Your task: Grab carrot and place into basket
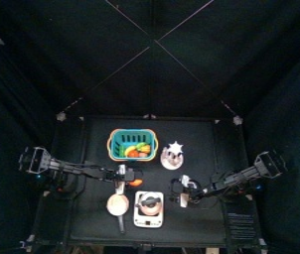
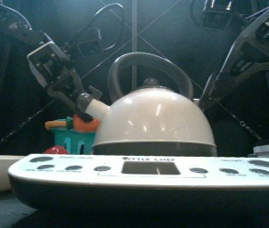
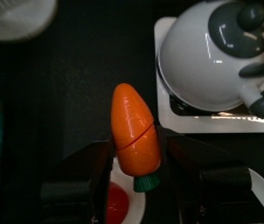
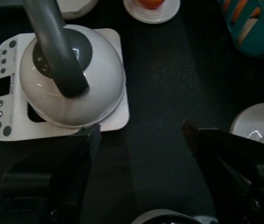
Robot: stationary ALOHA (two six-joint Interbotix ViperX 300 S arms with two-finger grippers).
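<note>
Left gripper (image 3: 138, 171): its two jaws are closed on one carrot (image 3: 135, 131), gripped near the green stem end, orange body projecting clear of the jaws above the dark table (image 3: 76, 96). Right gripper (image 4: 141, 144): jaws spread wide, nothing between them, hanging beside the kettle. Items counted in the top view: one teal basket (image 1: 117, 139) at 12 o'clock of the table's centre, already containing toy pieces; the carrot (image 1: 135, 182) just short of it, at 6 o'clock from the basket; one white kettle (image 1: 149, 203) on one white toy stove (image 1: 147, 220) at 6 o'clock of the centre; one white plate (image 3: 12, 19) seen from the left wrist.
</note>
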